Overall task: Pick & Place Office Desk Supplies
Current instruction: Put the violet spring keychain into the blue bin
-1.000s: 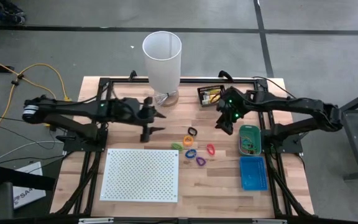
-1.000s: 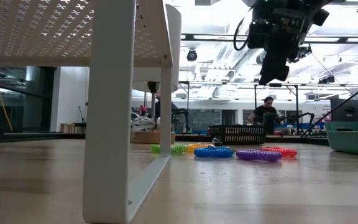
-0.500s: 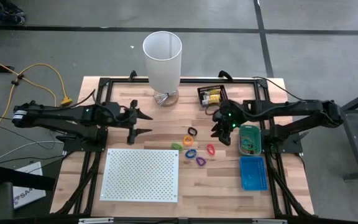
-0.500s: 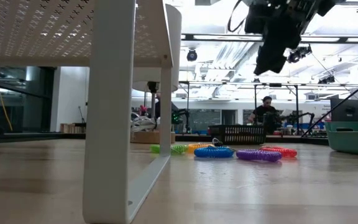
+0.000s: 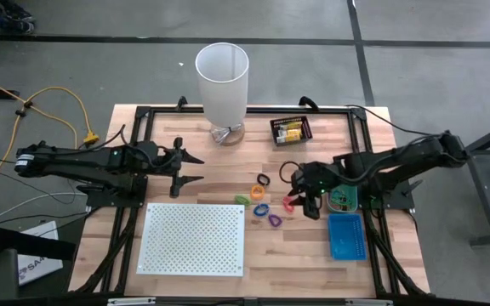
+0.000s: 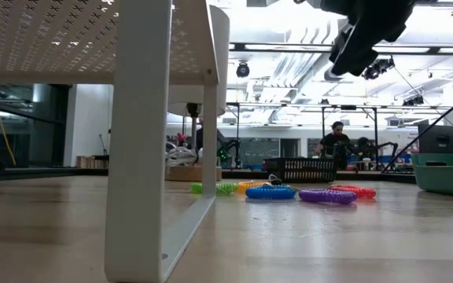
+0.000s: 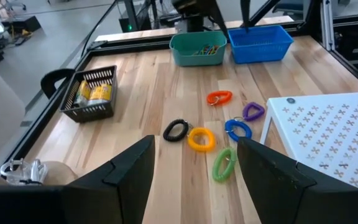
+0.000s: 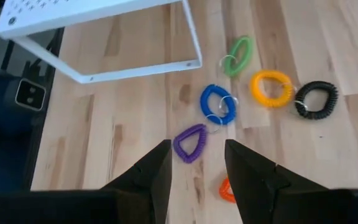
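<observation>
Several coiled ring loops lie flat on the wood at mid-table: black (image 5: pixel 263 179), orange (image 5: pixel 257 191), green (image 5: pixel 242 199), blue (image 5: pixel 260 209), purple (image 5: pixel 274 220) and red-pink (image 5: pixel 288 204). Yellow packets sit in a black basket (image 5: pixel 289 130) at the far side. My right gripper (image 5: pixel 303 202) hangs open above the loops' right end. In its wrist view, the right gripper (image 8: pixel 194 168) has the purple loop (image 8: pixel 189 142) just beyond its fingers and the red-pink one (image 8: pixel 227 186) between them, far below. My left gripper (image 5: pixel 190 167) is open at the left, clear of everything.
A tall white cylinder (image 5: pixel 222 81) stands at the far edge. A white perforated board (image 5: pixel 194 238) on legs covers the near left. A teal bin (image 5: pixel 341 191) and a blue bin (image 5: pixel 347 235) stand at the right, beside my right arm.
My right gripper has swung from beside the black basket toward the table's near edge and now hangs over the loops, rolling a little on the way. My left gripper has drawn back toward the table's left edge and sunk slightly. The loops have stayed put.
</observation>
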`<state>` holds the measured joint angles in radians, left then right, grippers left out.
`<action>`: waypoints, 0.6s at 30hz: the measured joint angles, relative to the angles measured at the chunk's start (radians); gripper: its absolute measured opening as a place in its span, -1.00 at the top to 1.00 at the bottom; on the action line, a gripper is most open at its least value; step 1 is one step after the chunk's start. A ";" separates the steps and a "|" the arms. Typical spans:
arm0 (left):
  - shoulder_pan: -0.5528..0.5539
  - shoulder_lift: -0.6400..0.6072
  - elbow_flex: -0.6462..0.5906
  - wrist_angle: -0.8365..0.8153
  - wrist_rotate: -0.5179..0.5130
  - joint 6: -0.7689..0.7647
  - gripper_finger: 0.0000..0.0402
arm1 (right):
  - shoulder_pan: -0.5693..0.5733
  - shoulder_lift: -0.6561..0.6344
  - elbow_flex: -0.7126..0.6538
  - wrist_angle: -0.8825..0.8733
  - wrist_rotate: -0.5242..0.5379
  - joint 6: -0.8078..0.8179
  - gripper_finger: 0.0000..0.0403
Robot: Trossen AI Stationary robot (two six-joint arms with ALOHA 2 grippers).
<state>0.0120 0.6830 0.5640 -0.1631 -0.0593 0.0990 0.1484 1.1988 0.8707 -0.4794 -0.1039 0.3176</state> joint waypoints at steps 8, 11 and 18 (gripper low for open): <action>0.000 0.000 0.000 0.000 -0.001 -0.002 -0.10 | 0.073 0.023 0.000 0.028 0.009 -0.004 0.32; 0.000 0.000 0.000 0.000 -0.001 -0.002 -0.10 | 0.097 0.064 0.000 0.071 0.009 -0.007 0.32; 0.000 0.000 0.000 0.000 -0.002 -0.002 -0.10 | 0.121 0.220 0.000 0.189 0.009 -0.092 0.32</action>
<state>0.0120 0.6830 0.5640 -0.1627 -0.0608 0.0971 0.2691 1.4190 0.8707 -0.2906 -0.0948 0.2259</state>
